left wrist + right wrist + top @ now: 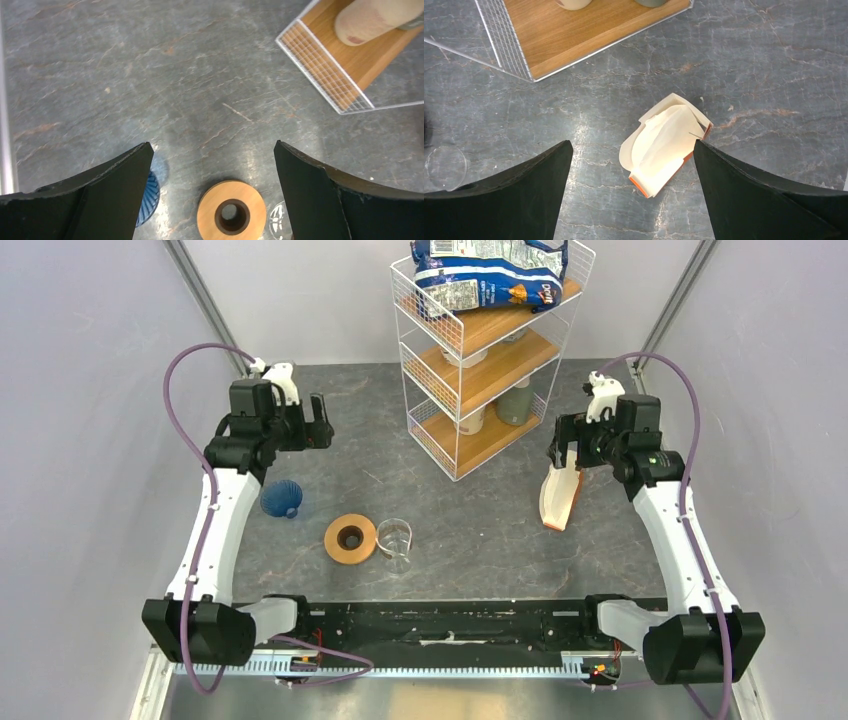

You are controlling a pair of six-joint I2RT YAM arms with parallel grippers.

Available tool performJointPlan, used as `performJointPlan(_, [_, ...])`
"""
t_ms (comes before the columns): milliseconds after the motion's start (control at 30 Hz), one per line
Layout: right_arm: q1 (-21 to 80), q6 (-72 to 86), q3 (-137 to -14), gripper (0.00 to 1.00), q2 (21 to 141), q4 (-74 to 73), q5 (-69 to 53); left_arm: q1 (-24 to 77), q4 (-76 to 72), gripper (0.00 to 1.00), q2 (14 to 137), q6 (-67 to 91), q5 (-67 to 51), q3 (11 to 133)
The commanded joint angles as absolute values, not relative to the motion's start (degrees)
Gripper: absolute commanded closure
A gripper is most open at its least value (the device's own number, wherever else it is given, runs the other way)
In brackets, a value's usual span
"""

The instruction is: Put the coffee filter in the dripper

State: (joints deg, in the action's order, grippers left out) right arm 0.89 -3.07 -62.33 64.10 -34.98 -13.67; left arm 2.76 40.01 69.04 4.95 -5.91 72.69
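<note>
Top external: left hand (318,430) open, holding nothing, hovering beyond the dripper (282,498). The dripper sits on the surface (480,530) beside the left forearm; upright or tipped, cannot tell. Right hand (563,448) open, holding nothing, above the filter pack (560,498), which stands on end. Wooden ring (350,538) and beaker (395,543) lie side by side right of the dripper. Wire rack (480,370) far centre.
</note>
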Motion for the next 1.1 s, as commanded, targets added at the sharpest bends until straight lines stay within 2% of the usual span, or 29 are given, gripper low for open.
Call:
performJointPlan(0, [0.7,-4.3,-66.3,0.01,65.3,-35.2,-17.1,4.0,30.4,0.00,65.8,6.2,-15.3,69.0])
performJointPlan(100, [0.6,-4.0,-67.2,0.01,66.6,-34.7,-16.1,9.6,24.4,0.00,64.9,12.8,-15.4,65.4])
performJointPlan(233, [-0.5,-4.0,-70.3,0.01,70.5,-33.8,-16.2,24.5,10.8,0.00,62.8,15.5,-4.9,58.9])
performJointPlan(400, [-3.7,-4.2,-76.8,0.01,77.2,-33.6,-18.7,36.7,-7.9,0.00,65.0,17.9,3.8,52.6])
performJointPlan(600, [-5.2,-5.1,-80.4,0.01,81.3,-33.7,-20.4,47.1,-19.1,0.00,67.2,10.1,-3.6,47.9])
performJointPlan(700, [-5.7,-5.2,-80.3,0.01,81.8,-33.7,-20.7,50.8,-19.7,0.14,67.4,5.0,-10.6,45.6])
performJointPlan(767, [-6.0,-4.9,-79.9,0.01,81.7,-33.7,-20.9,52.9,-20.4,0.19,69.8,2.9,-13.5,45.5])
performJointPlan(1067, [-7.5,-4.2,-76.2,0.01,79.3,-34.3,-22.0,55.0,-36.0,0.28,87.1,-7.1,-6.9,50.7])
